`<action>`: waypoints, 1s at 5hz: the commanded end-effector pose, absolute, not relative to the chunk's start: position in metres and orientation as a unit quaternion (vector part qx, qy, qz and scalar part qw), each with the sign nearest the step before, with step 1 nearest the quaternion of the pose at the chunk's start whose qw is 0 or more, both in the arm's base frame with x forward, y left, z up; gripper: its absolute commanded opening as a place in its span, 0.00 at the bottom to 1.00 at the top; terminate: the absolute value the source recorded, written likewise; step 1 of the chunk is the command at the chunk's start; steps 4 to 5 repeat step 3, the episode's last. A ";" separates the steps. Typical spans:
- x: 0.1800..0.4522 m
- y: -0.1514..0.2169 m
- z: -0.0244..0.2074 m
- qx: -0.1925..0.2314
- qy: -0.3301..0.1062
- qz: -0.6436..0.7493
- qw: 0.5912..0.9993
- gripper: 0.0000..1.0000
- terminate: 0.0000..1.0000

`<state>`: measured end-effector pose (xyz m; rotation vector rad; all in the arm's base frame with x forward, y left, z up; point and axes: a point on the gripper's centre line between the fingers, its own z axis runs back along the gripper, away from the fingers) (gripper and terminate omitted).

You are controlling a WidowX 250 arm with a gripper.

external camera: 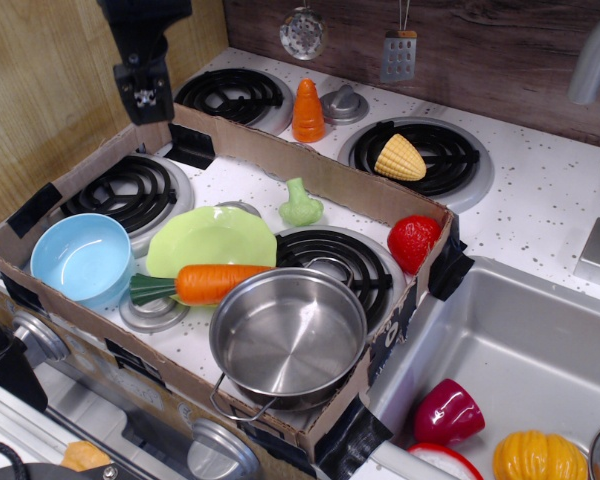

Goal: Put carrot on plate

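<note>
The carrot (212, 283), long and orange with a dark green stem end pointing left, lies across the front edge of the lime-green plate (212, 238), its stem end hanging off over a burner knob and its tip against the steel pot (289, 336). My gripper (145, 98) is raised high at the top left, above the cardboard wall, well clear of the carrot. It holds nothing; its fingers look close together, and I cannot tell whether it is open or shut.
A light blue bowl (81, 259) sits left of the plate. A green broccoli toy (300, 204) and a red strawberry (413, 242) are inside the cardboard box (310, 165). A stubby orange cone (307, 111) and corn (399, 158) stand behind it. The sink (510, 360) is at the right.
</note>
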<state>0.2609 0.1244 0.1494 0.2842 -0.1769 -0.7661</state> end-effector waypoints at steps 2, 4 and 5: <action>0.272 0.115 0.172 0.159 -0.104 -0.368 0.910 1.00 0.00; 0.272 0.115 0.172 0.159 -0.104 -0.368 0.910 1.00 1.00; 0.272 0.115 0.172 0.159 -0.104 -0.368 0.910 1.00 1.00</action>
